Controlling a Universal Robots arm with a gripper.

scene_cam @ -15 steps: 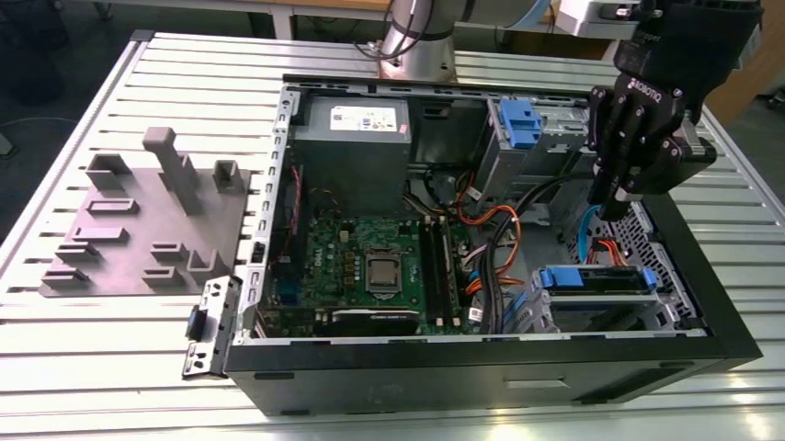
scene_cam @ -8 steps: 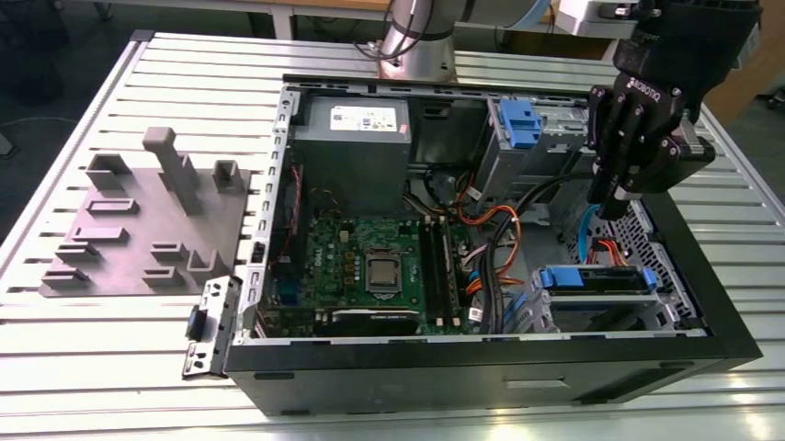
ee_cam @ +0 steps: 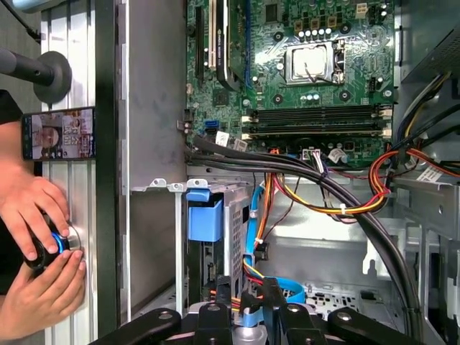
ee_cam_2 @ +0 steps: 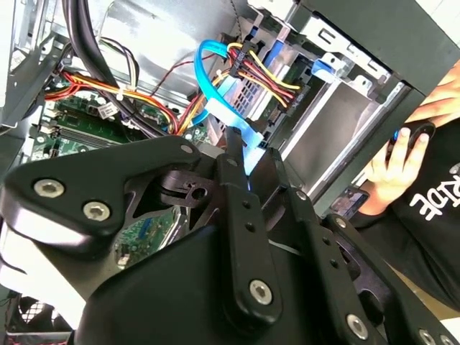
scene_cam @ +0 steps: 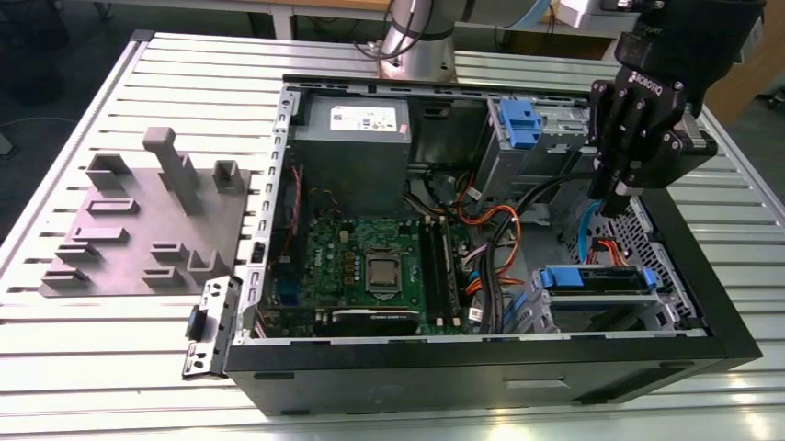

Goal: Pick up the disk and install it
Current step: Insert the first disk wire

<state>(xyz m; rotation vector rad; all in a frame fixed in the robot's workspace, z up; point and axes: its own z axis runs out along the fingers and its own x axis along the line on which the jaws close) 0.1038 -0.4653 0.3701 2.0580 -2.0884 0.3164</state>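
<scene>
The disk sits in the drive cage at the near corner of the open computer case, on the exterior view's right. Its blue front rail faces up; its label is hidden. In the first wrist view the disk's blue rail sits in the silver cage. My gripper hangs above the case just behind that cage, clear of the disk. Its fingers stand a narrow gap apart with nothing between them. In the first wrist view the gripper is over the blue and orange cables.
A bare blue clip sits in the far bay. A grey moulded plate with pegs and a black bracket lie left of the case. A person's hands hold a round knob beside the case wall, near a phone.
</scene>
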